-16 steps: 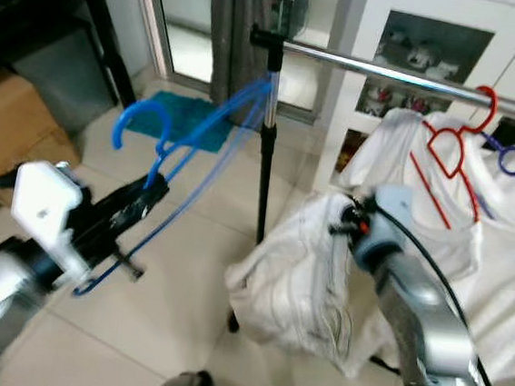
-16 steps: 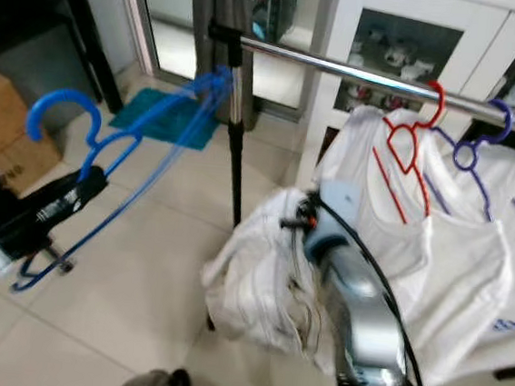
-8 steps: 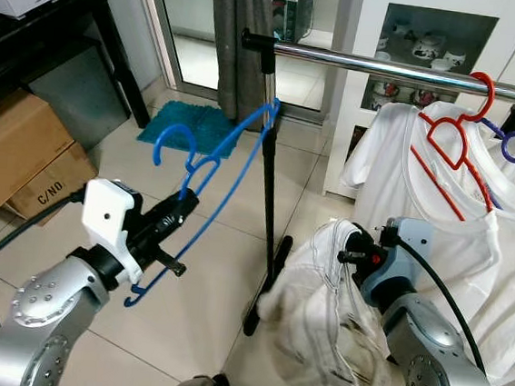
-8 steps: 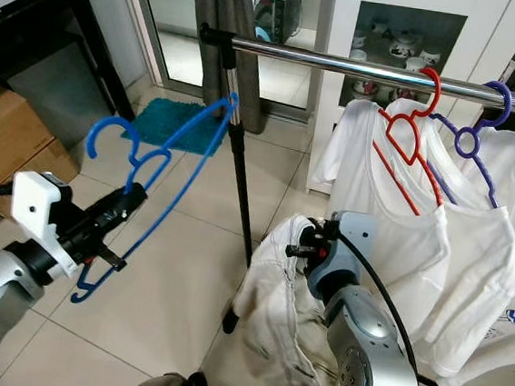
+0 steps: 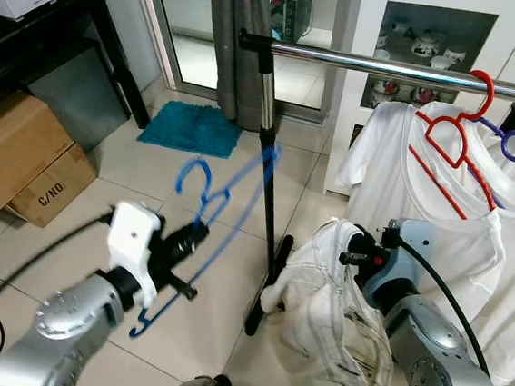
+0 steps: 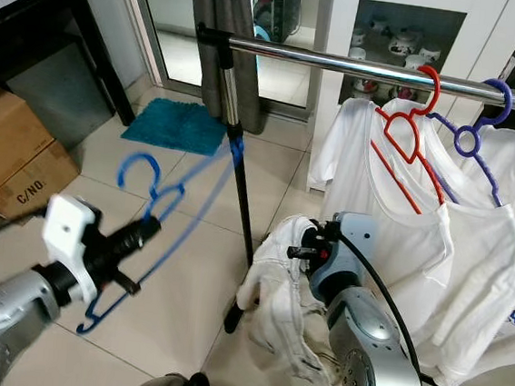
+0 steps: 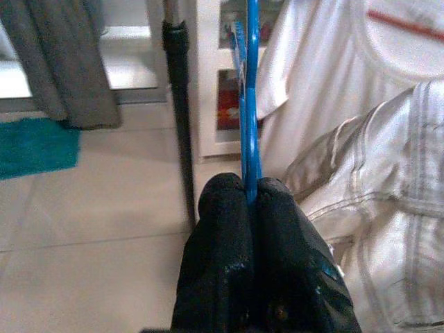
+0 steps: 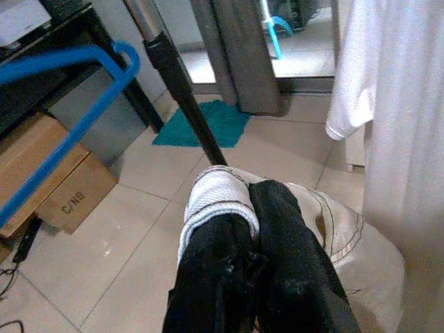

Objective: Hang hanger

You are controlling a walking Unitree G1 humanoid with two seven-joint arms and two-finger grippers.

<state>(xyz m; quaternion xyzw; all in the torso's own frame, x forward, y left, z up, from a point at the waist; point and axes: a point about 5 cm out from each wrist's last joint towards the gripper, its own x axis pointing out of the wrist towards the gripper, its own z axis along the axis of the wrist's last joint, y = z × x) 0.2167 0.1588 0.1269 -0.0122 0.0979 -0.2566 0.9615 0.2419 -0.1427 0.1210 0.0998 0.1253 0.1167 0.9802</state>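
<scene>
thin blue hanger (image 5: pixel 203 208), motion-blurred, clamped in left pincer (image 5: pixel 191 239).

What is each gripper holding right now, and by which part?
The left gripper is shut on the blue hanger, pinching its thin wire frame. The right gripper is shut on the white trousers, gripping a bunched fold of cloth.

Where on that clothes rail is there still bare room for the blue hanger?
The rail is bare from the black corner joint above the upright pole to the red hanger. Right of that it is crowded: the purple hanger and white shirts hang close together. The left gripper holds the blue hanger low, beside the pole.
</scene>
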